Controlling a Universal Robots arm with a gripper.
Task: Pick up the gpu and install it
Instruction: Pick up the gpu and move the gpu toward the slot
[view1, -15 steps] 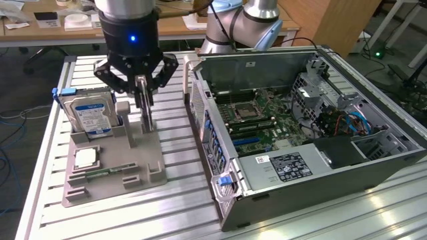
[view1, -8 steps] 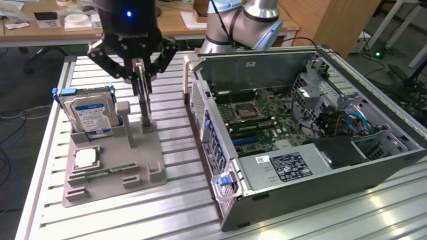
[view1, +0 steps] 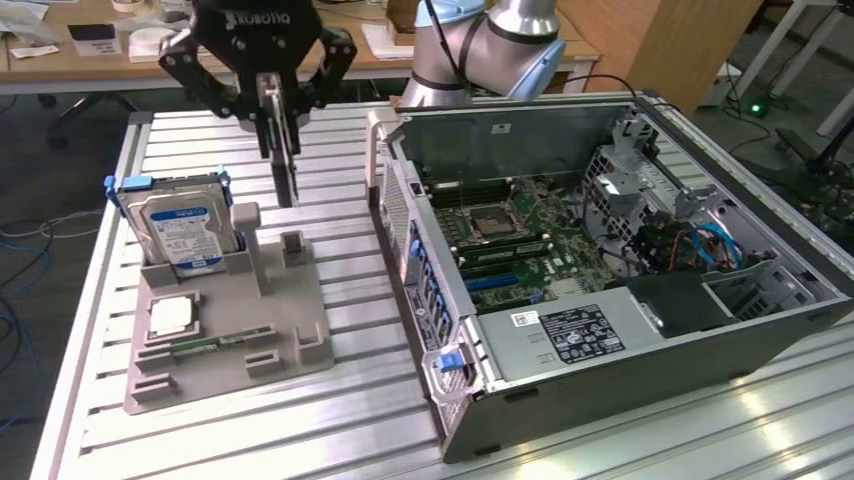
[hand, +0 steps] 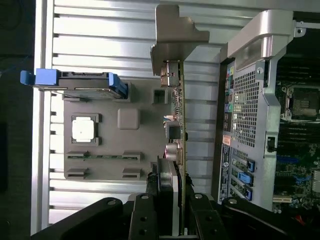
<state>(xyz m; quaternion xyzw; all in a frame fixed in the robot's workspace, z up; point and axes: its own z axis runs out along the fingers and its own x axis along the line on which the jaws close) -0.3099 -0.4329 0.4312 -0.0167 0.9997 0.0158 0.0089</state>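
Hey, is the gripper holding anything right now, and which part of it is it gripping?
Yes. The gripper is shut on the gpu, pinching its flat faces at the upper edge; the card hangs upright below the fingers.

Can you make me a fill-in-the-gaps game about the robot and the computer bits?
1. The pincer is shut on the graphics card, which hangs ___ the grey holder.
2. The hard drive standing in that holder has a ___ label.
3. The computer case lies on the table with its side ___, so you can see the parts inside.

Missing words: above; blue; open.
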